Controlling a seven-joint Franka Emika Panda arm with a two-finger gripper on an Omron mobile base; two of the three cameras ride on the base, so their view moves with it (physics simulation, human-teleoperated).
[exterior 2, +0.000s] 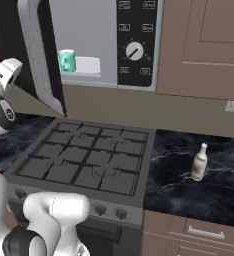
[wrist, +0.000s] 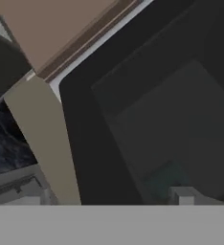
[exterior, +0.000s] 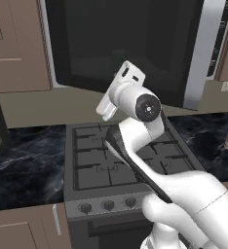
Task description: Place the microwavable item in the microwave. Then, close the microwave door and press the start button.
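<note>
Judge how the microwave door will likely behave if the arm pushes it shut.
The door looks like a rigid slab and should swing on its hinge, not flex. It is wide, so pushing near the handle likely turns it easiest. The mug sits inside, clear.

The teal mug [exterior 2: 66, 60] is standing upright on the white plate [exterior 2: 87, 65] inside the grey microwave [exterior 2: 137, 44], at 9 o'clock from its dial. The dark-glass door [exterior: 128, 46] is hanging open.
</note>
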